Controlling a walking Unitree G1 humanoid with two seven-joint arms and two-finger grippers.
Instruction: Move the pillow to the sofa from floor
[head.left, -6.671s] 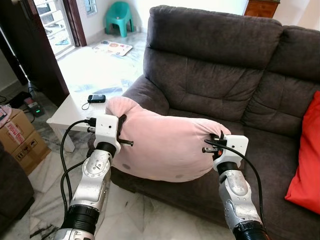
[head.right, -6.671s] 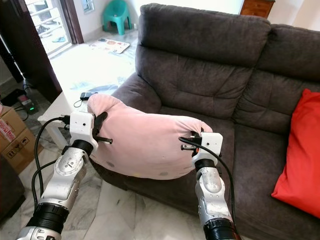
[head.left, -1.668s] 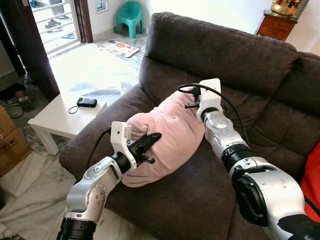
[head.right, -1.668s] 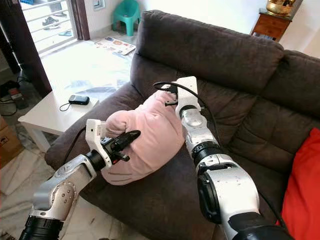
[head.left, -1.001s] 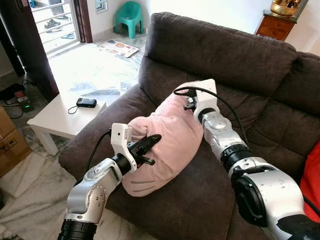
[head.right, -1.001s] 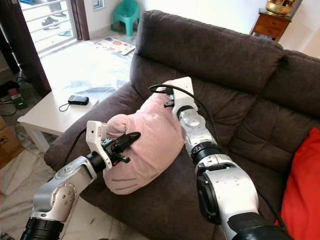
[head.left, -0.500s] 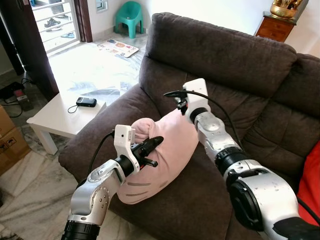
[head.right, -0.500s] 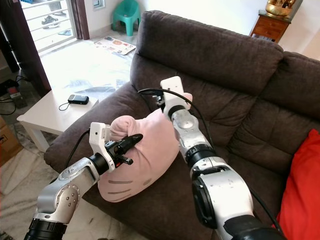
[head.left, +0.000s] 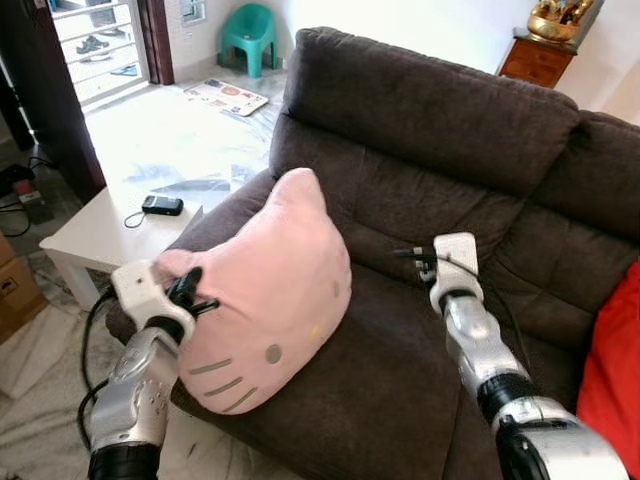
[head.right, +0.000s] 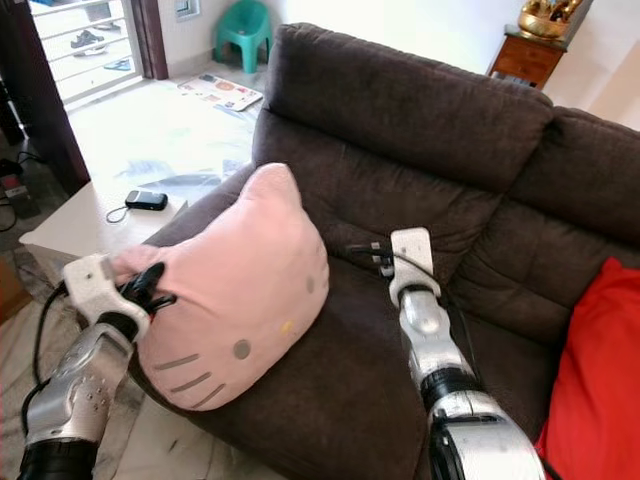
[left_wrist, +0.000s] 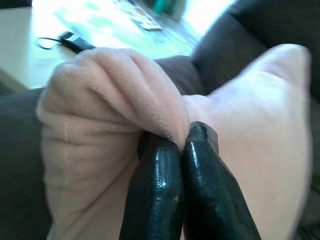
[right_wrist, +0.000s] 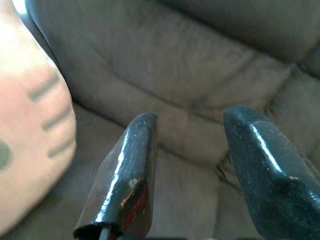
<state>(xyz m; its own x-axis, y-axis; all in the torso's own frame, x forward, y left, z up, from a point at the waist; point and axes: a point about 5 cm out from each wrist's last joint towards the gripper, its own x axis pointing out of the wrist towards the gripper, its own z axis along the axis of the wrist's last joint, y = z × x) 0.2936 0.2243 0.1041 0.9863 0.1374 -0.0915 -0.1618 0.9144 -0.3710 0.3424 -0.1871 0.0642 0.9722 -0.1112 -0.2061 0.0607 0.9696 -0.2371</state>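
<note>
Pillow (head.left: 268, 290) now unfolded, right tool (head.left: 416, 253) released

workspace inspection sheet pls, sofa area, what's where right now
surface: dark brown sofa; pillow on its left seat and armrest.
job's things: pink cat-face pillow, face up, leaning on the armrest.
clutter: red cushion at the sofa's right end.
grippers: left gripper pinches a pillow corner; right gripper open above the seat, apart from the pillow.
cables: black cable looped by the left arm.
surroundings: white side table with a phone; green chair behind.
</note>
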